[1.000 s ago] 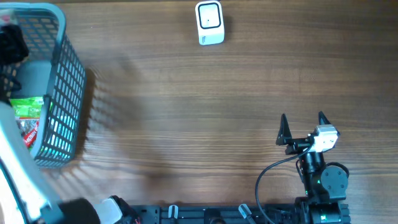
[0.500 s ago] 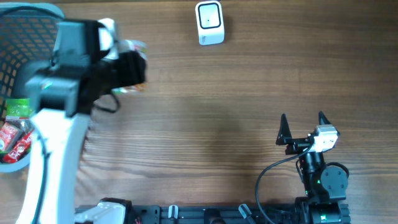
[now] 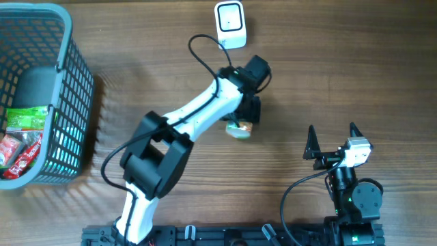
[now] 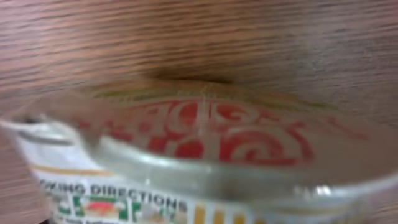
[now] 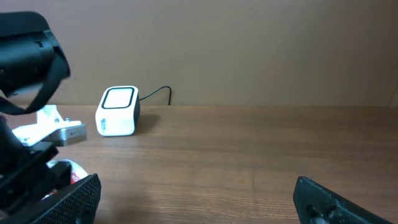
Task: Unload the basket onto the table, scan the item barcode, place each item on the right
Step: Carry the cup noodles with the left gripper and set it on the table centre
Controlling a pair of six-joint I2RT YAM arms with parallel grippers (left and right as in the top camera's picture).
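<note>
The item (image 3: 240, 130) is a small round food cup with a red swirl lid. My left gripper (image 3: 244, 117) is shut on it, just above the wood at the table's centre. In the left wrist view the item (image 4: 199, 137) fills the frame, blurred, with a printed directions label along the bottom; my own fingers do not show there. The white barcode scanner (image 3: 230, 25) stands at the far edge, beyond the item and apart from it. My right gripper (image 3: 332, 130) rests open at the near right with nothing between its fingers. From the right wrist, the scanner (image 5: 118, 111) sits far left.
A grey mesh basket (image 3: 75, 75) stands at the far left and holds a green packet (image 3: 27, 117), a red packet (image 3: 17, 154) and a pinkish-red one (image 3: 37, 85). The scanner's cable runs off behind it.
The left arm has swung from the basket to the middle of the table, carrying the item with it. The right arm has stayed still.
</note>
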